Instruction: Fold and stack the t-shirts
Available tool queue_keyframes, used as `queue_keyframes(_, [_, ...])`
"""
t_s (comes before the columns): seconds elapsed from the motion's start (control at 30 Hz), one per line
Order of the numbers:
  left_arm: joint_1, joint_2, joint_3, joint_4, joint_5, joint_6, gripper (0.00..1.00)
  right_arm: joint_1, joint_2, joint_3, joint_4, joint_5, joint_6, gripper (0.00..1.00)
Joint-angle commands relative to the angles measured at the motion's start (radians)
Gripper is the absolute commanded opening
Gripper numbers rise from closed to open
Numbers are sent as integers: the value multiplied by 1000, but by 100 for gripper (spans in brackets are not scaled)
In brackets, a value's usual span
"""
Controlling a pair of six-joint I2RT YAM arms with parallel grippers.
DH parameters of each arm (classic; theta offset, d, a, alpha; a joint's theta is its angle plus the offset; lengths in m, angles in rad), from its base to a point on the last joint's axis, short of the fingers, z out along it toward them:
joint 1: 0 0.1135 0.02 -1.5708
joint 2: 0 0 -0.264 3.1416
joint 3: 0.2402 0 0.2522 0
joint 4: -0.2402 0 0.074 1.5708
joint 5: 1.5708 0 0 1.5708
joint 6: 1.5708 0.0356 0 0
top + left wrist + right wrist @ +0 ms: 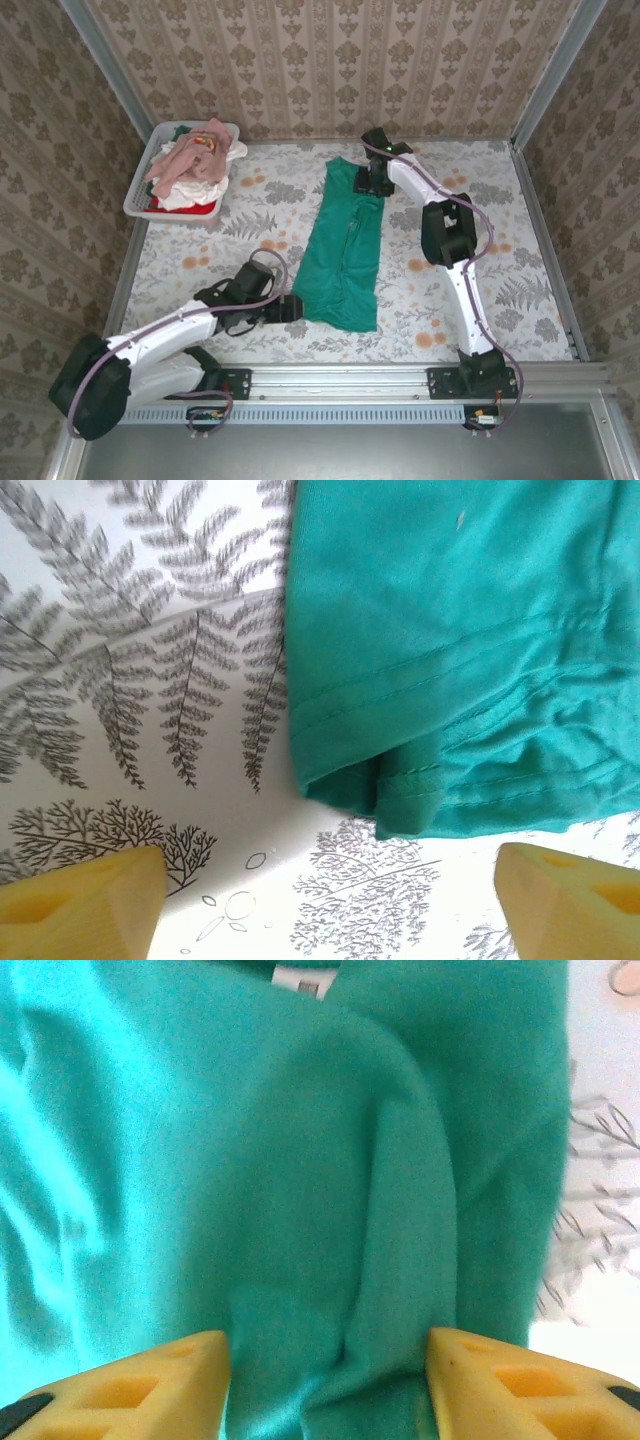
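The green t-shirt [345, 250] lies in the middle of the table [480, 170] as a long narrow strip, i.e. both sides are folded in. Its collar end is far from us and its hem end is near us. The other shirts [195, 160] are in a heap in the white tub [136, 203] at the far left corner.

The left gripper [290, 308] is low, just beside the near-left corner of the hem [340, 795]. Its fingers [100, 900] are wide apart w/ nothing between them. The right gripper [372, 180] is over the collar end, near the small white tag [303, 978]. Its fingers [150, 1390] are also apart & a soft ridge of cloth runs between them. We see no cloth pinched there.

We judge that the step now is the cross fold, prob. bringing one end of the strip over the other. To do it well we should:
- take the hem corner w/ all layers together, because the wrist view shows a folded-under edge there which can slip out;
- slide one finger under the cloth, not press from the top only;
- hold the two ends at equal tension, esp. while lifting, so the strip does not twist;
- lay the edges square on each other, then let go low above the table.
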Motion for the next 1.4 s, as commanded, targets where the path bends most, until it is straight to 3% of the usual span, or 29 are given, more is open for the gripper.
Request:
queue_keyframes(0.0, [21,-21,84,-76,-58,93,97,40,-323,-235,100,92,-89,63])
queue_keyframes(0.07, [35,8,111,-58,-48,140,100,62,-511,-466,213,117,-107,70])
queue_keyframes(0.17, [30,67,151,-36,-48,233,100,129,-778,-834,391,94,-139,73])
queue_keyframes(0.27, [28,101,159,-22,-60,304,100,263,-998,-1184,556,127,-140,72])
queue_keyframes(0.33, [30,113,156,-22,-45,312,100,343,-1115,-1357,603,147,-53,73])
queue_keyframes(0.47, [33,129,98,38,14,268,93,461,-1228,-1543,614,142,164,71])
queue_keyframes(0.6, [32,187,61,103,45,229,90,600,-1260,-1627,607,218,312,70])
queue_keyframes(0.73, [22,262,69,165,92,209,72,631,-1202,-1673,686,186,367,67])
queue_keyframes(0.83, [11,293,59,182,80,196,67,667,-1121,-1651,684,197,391,65])
queue_keyframes(0.87, [9,300,54,190,82,194,62,675,-1098,-1641,673,197,403,63])
queue_keyframes(0.93, [0,315,48,201,92,184,43,703,-1057,-1616,631,218,431,60])
queue_keyframes(1.0, [-18,322,41,202,93,169,36,733,-1010,-1604,593,256,463,58])
queue_keyframes(1.17, [-120,279,9,188,58,95,29,771,-1007,-1602,512,302,532,38])
queue_keyframes(1.37, [-255,161,-35,179,-15,-60,22,800,-1156,-1622,418,341,609,22])
